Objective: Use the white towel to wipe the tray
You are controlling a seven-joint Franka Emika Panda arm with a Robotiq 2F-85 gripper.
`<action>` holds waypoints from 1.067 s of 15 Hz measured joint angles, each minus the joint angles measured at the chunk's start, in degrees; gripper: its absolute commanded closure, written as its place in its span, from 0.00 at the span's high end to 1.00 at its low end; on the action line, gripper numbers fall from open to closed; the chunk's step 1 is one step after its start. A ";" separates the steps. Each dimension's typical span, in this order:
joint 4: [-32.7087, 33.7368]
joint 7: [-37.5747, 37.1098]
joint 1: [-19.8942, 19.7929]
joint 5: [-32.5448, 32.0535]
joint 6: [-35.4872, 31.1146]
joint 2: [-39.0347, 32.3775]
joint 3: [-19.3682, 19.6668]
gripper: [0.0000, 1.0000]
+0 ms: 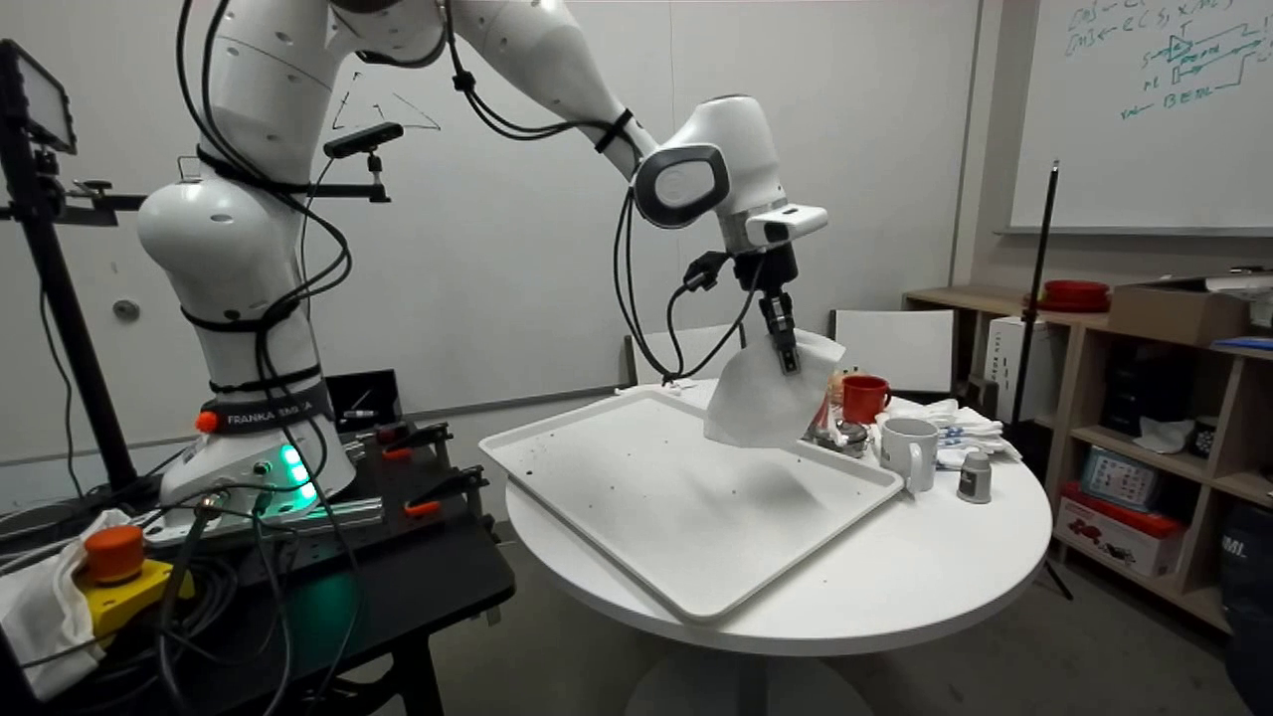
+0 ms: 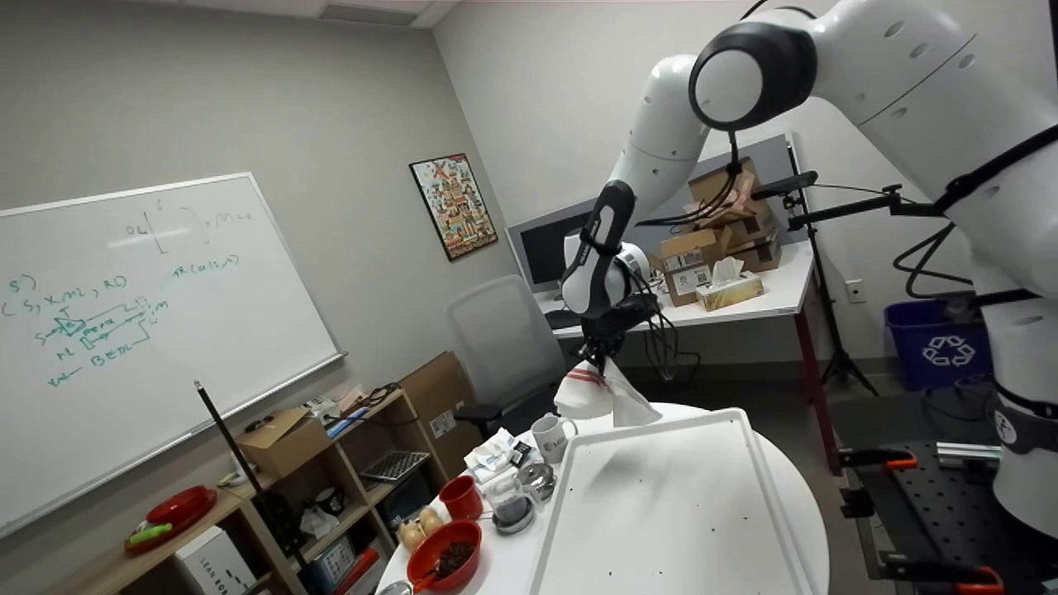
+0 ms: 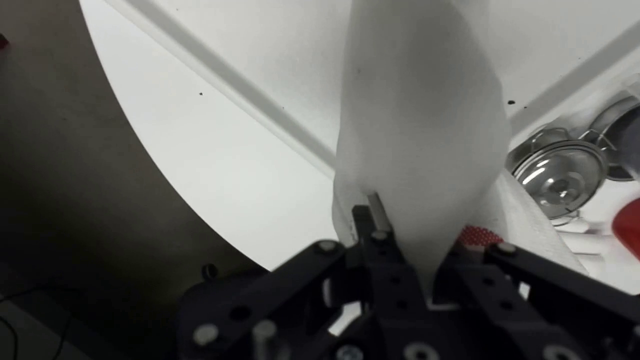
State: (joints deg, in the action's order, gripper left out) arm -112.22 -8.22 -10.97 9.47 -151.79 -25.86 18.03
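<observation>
You have the towel (image 1: pixel 758 403) up off the table (image 1: pixel 895 582); the gripper (image 1: pixel 789 360) carries it, its fingers (image 3: pixel 390 265) clamped on the gathered fabric; the towel hangs over the end of the tray (image 1: pixel 646 507) by the mug (image 1: pixel 908 447), and in the wrist view it hides the corner there; whether all of it falls inside the rim, you cannot tell; in an exterior view its shadow (image 1: pixel 771 487) lies apart from it, so it is probably clear of the surface.

Picking up is done; wiping looks undone, or at least unfinished, since dark specks (image 3: pixel 511 102) lie scattered on the tray in all three views; what is left for you, by the task, is to lower the towel, sweep it from edge to edge and work it into the corners.

The towel's free end points down, its long axis nearer upright than flat; in an exterior view it widens below the pinch, its lower edge (image 1: pixel 746 436) spreading toward the side of the arm's base (image 1: pixel 254 428); in an exterior view it parts into two flaps (image 2: pixel 583 401), the red-striped one on the mug's side, the plain one trailing the opposite way along the tray's short edge; being limp, it may swing or fold on contact; the tray's long axis runs with the long edge that faces the base.
</observation>
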 measured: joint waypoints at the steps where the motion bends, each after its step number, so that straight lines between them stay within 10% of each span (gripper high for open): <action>1: 2.69 -1.21 -1.19 0.01 1.42 -2.63 -0.64 0.02; 16: 18.49 -6.55 -2.45 -1.81 8.14 -21.61 -3.33 0.02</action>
State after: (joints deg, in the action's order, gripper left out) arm -93.73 -14.77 -13.42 7.66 -143.65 -47.47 14.70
